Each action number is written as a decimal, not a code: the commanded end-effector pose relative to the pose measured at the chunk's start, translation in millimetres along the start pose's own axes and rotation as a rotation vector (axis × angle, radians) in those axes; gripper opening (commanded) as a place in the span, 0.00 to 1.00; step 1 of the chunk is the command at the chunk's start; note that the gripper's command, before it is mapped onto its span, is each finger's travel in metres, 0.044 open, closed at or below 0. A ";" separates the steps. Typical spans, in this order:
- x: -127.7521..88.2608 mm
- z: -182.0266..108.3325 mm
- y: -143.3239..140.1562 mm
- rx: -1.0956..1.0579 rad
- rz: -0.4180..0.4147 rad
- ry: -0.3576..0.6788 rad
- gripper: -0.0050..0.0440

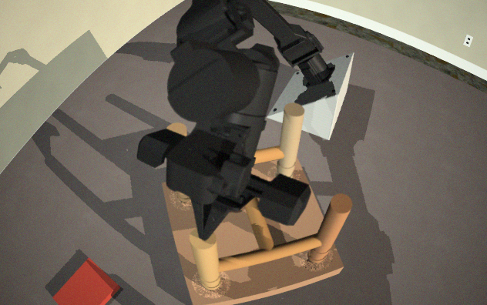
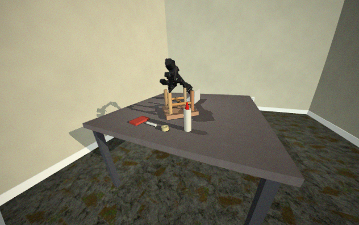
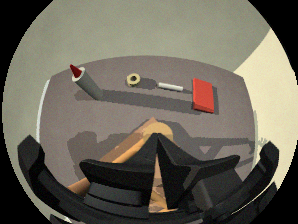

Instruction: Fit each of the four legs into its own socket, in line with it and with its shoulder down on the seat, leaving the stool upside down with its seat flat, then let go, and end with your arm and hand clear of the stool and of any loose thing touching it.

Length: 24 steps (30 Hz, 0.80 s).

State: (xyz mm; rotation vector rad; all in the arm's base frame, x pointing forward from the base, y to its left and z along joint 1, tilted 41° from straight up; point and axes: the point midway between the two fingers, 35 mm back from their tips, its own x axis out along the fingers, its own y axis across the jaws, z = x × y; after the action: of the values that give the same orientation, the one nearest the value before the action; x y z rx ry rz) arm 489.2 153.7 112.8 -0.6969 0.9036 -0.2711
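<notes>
The wooden seat lies flat on the table, underside up. Four legs stand up from it: the near-left leg, the reddish near-right leg, the far-right leg and the far-left leg, mostly hidden by the arm. Rails join legs low down. Ring lines show near the bases of three legs; whether every shoulder touches the seat cannot be told. My gripper is shut and empty, its tips at or just above the near-left leg's top.
A red block, a white stick, a tape roll and a glue bottle are in front. A white angled plate stands behind the stool, with the arm's base mounted on it.
</notes>
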 end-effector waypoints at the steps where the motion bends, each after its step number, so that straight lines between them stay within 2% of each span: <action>1: 18.1 -13.7 -3.7 -0.009 0.000 0.047 0.10; 24: 20.5 -15.2 -3.8 -0.009 0.000 0.047 0.10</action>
State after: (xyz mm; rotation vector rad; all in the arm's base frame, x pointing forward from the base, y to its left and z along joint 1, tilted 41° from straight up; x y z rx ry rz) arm 489.3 153.5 112.6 -0.6960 0.8982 -0.2698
